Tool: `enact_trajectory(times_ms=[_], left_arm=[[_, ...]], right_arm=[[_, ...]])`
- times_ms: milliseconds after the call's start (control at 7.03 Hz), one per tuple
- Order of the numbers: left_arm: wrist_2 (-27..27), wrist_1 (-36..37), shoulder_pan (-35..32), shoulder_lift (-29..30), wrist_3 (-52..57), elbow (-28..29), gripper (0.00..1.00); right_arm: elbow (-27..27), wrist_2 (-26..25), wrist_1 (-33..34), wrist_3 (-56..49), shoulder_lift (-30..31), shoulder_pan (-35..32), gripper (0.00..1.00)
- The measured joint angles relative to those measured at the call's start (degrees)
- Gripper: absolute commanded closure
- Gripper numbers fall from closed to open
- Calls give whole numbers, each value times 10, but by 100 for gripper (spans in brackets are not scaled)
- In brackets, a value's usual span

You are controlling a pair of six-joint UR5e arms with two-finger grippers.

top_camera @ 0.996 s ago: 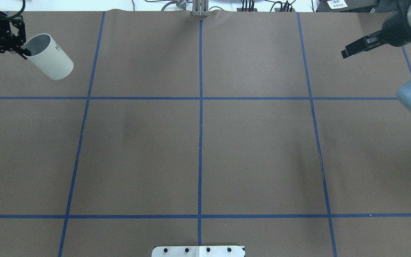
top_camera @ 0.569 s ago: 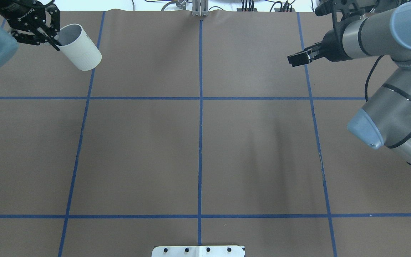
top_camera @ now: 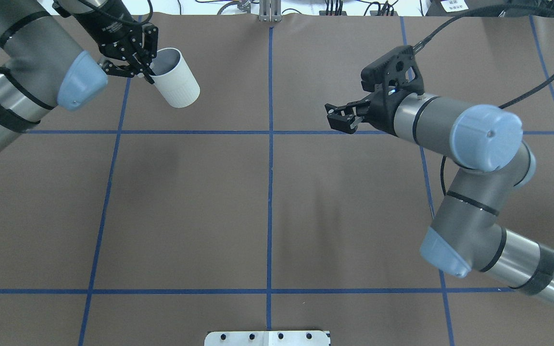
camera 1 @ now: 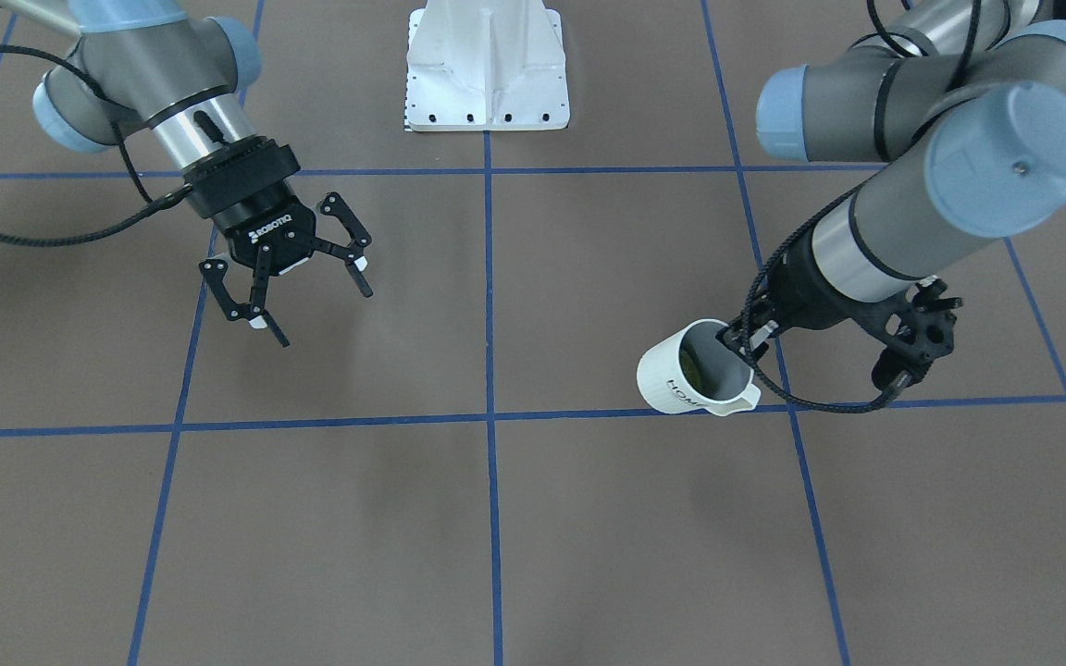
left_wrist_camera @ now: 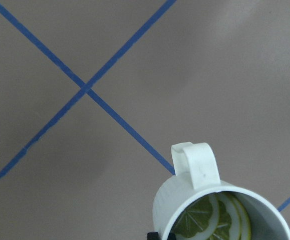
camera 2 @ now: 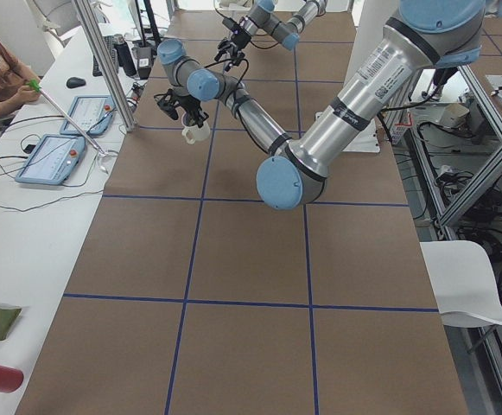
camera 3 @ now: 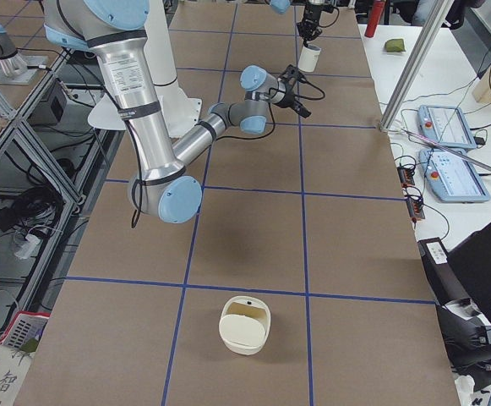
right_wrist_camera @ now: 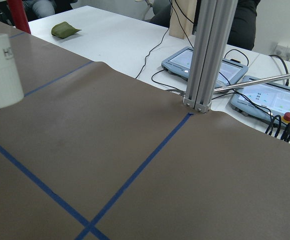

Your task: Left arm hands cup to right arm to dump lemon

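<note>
While left pincer [camera 1: 742, 339] pinches cup [camera 1: 681, 377] rim over brown blue-taped worktop [top_camera: 267, 202], right pincer [camera 1: 324, 316] hangs spread; control pendants [right_wrist_camera: 197, 62] on white side bench [right_wrist_camera: 120, 40].

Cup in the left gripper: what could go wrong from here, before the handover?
1. The left gripper pinches the cup only at its rim. Contact from the open right gripper, now well apart from it, could make the cup pivot or slip.
2. The lemon slice lies loose inside the open mouth. Tipping the cup during the transfer might spill it early.
</note>
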State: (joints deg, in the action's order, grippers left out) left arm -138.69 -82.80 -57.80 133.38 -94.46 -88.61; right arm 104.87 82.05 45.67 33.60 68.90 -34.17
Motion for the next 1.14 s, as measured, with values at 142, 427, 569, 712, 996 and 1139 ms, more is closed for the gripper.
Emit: enact_trajectory(times_ms=[142,427,569,712,996,1139], left_arm=[[0,-2,11,25,-26,18,100],[0,-4,28,80,-63,62,100],[0,-11,36,98,-70,79,100],[0,-23,46,110,-73,90,100],[-2,-57,70,131,-74,105,100],[-4,-85,79,135,-74,112,100]], right_arm=[[0,-58,18,-14,-18,39,1],[-2,-138,52,-22,-40,91,1],[-4,-155,56,-23,-43,104,1],[-6,-162,58,-23,-46,110,1],[-12,-166,58,-22,-55,116,1],[-13,-166,58,-20,-58,117,1]])
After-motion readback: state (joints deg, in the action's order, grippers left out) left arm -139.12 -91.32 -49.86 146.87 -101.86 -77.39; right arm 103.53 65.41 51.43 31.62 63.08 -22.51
